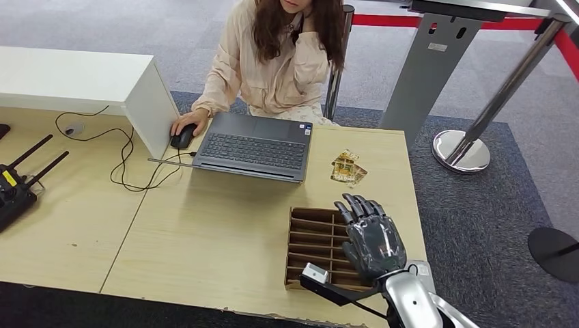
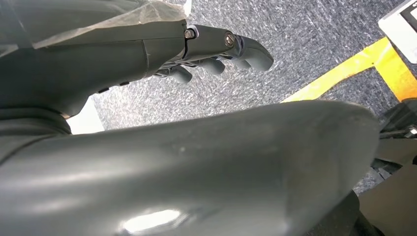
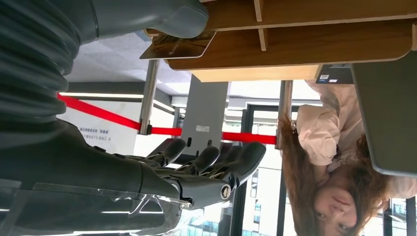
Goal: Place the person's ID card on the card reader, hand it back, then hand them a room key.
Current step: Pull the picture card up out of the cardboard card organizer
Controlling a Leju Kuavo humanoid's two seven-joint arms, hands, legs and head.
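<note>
The table [image 1: 205,225] is surfaced in pale matt wood grain. The slotted card holder [image 1: 311,239] is made of brown board. Rough grey carpet [image 1: 478,225] is laid around; the stanchion base [image 1: 461,150] is polished metal.

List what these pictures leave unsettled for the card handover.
- Card reader: cannot pick one out in the head view.
- Cards beyond the slotted tray: too small to read.
- Tray's right side: hidden by the right hand.
- Left hand: its wrist view faces the carpet; the fingers' far side is hidden.
</note>
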